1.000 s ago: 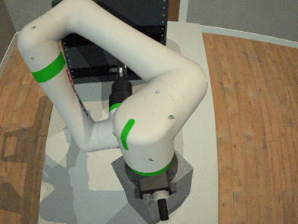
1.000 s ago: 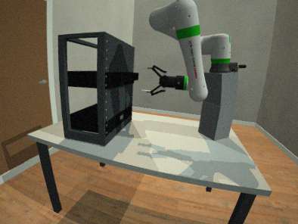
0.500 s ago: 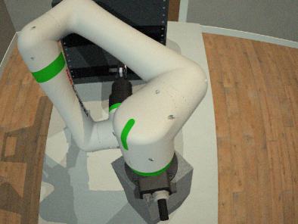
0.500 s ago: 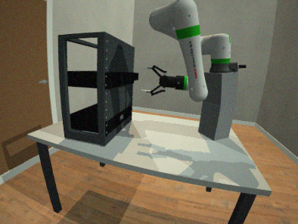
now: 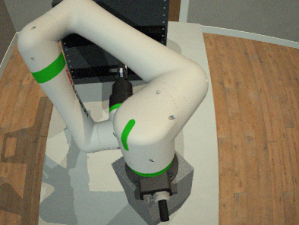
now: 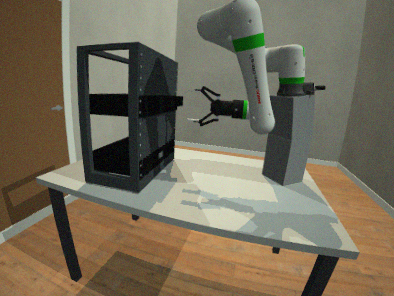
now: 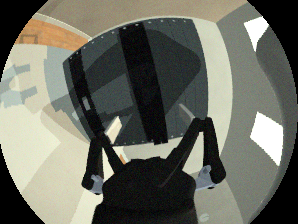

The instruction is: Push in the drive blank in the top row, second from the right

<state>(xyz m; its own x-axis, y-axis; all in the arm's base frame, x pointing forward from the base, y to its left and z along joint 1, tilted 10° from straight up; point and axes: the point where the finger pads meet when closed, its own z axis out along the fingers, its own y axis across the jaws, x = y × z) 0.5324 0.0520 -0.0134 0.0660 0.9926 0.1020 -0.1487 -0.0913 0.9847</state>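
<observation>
Rack (image 6: 131,115): dark grey frame, black shelves. Arm (image 6: 252,65): white, green bands, red lettering. Gripper (image 6: 196,106): black. Table (image 6: 225,200): pale grey. Floor (image 6: 150,265): brown wood planks.

Rack (image 6: 131,115) on the table (image 6: 240,215), open claw (image 6: 199,106) just before its front.
</observation>
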